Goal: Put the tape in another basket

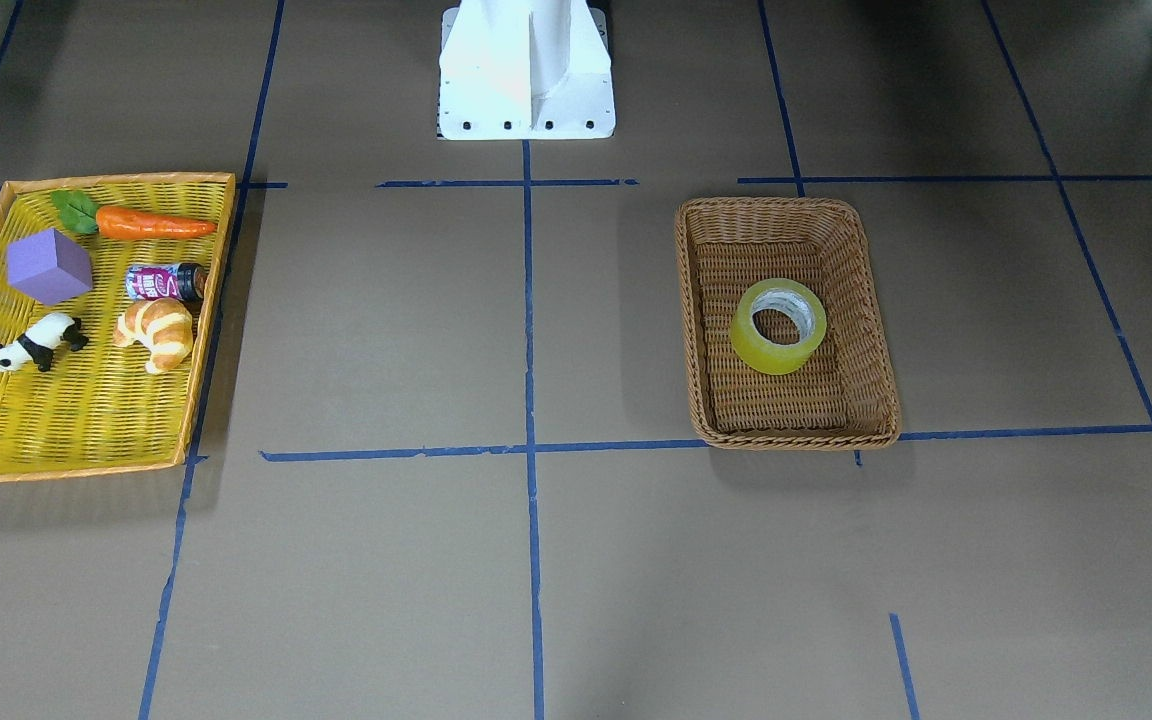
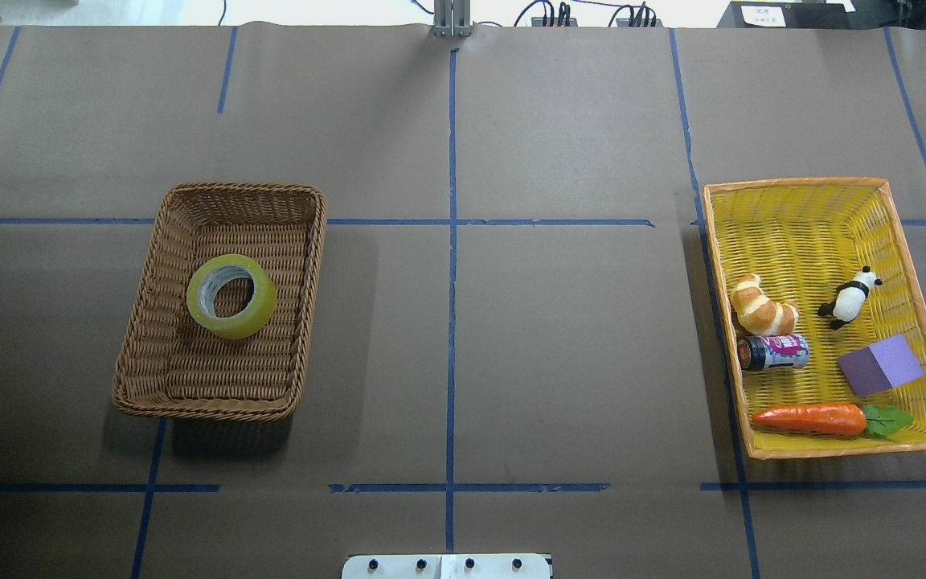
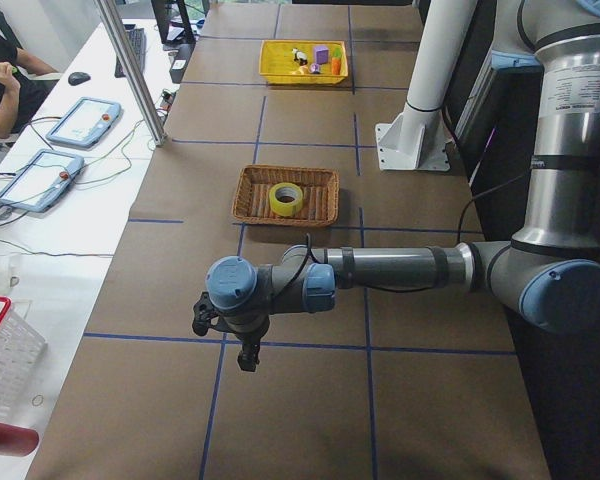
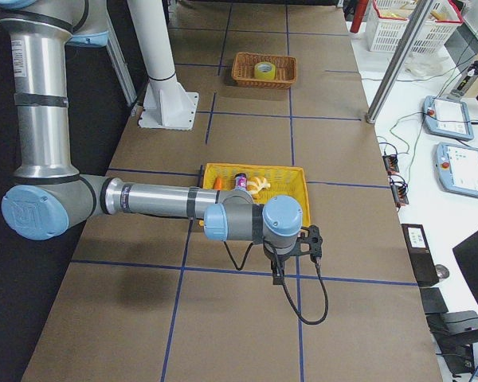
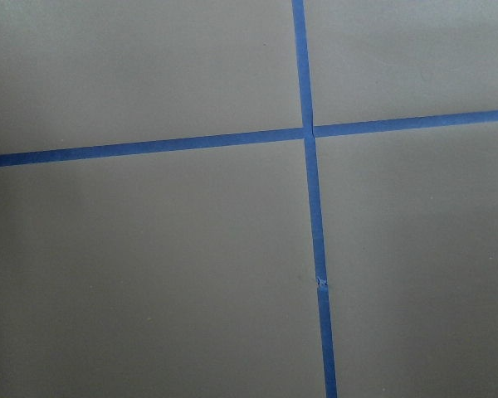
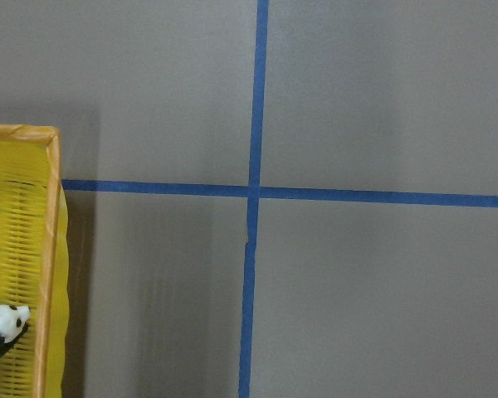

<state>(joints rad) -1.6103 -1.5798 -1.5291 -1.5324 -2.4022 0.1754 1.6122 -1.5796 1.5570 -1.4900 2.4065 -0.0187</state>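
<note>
1. Table (image 2: 559, 362): flat, with a matt brown covering crossed by blue grid lines. A wide bare stretch lies between the two containers, so carrying room looks ample (side desks stand beyond the far edge).
2. Yellow tray (image 2: 792, 183): shallow, orange-rimmed, on the robot's right. It holds small toys and sits well apart from the basket.
3. Basket (image 2: 238, 190): deep brown wicker, on the robot's left. Its walls rise around the tape, so an approach from above seems called for.
4. Tape (image 2: 258, 312): lies flat near the middle of the basket floor, hole upward, clear of the walls.
   - Judged light, stiff and smooth-sided, possibly slippery.
   - Best pinched through the ring wall, one finger in the core and one outside.
5. Left gripper (image 3: 246, 356): hangs over bare table, well away from the basket; its fingers are fully open.
6. Right gripper (image 4: 277, 274): hangs near the yellow tray; its fingers are likewise fully open.
</note>
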